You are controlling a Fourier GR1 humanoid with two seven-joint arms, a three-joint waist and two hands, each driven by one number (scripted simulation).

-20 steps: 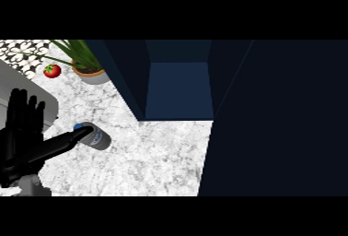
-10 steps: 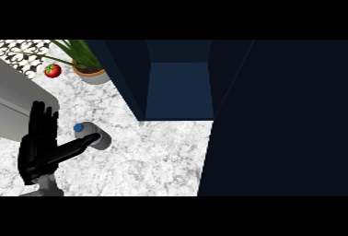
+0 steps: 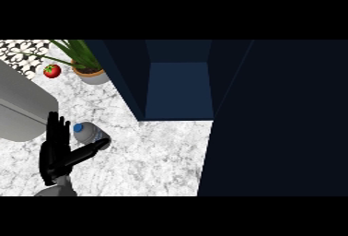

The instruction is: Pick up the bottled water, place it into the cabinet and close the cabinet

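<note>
The bottled water (image 3: 89,134), clear with a blue cap (image 3: 78,127), stands on the marble counter (image 3: 156,156) left of the cabinet. My left hand (image 3: 55,152) is just left of it, fingers straight and pointing up, open. Its thumb (image 3: 90,148) stretches right across the bottle's near side and hides its lower part. The cabinet (image 3: 180,90) is open and shows a dark blue inside, up and to the right of the bottle. Its door (image 3: 279,120) stands open as a large dark panel on the right. My right hand does not show.
A grey box-like appliance (image 3: 20,108) fills the left edge, right behind my hand. A potted plant (image 3: 90,73) and a red tomato (image 3: 51,70) sit at the back left. Bare marble lies between the bottle and the cabinet's front.
My left hand has shifted right toward the bottle and shows smaller, its thumb now lying against the bottle. The bottle has stayed in place.
</note>
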